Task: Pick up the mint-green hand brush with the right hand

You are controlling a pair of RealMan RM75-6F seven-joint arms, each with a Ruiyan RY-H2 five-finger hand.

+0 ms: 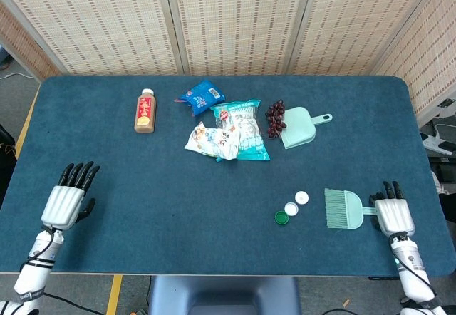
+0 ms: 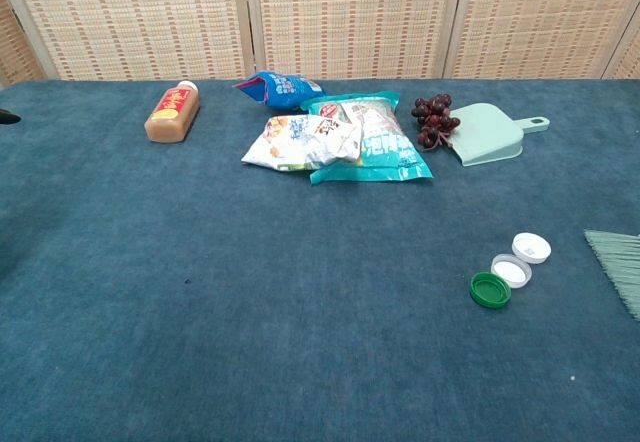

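One step is in hand: reaching for the brush (image 1: 345,209). It lies flat on the blue table (image 1: 142,187), near the right edge, beside three little caps (image 1: 291,208). The right hand (image 1: 394,213) sits right over the end of the brush's handle, holding nothing, two fingers straight, the others curling down by the handle. Next it needs to curl around the handle and lift. The left hand (image 1: 66,202) rests far off, fingers spread.
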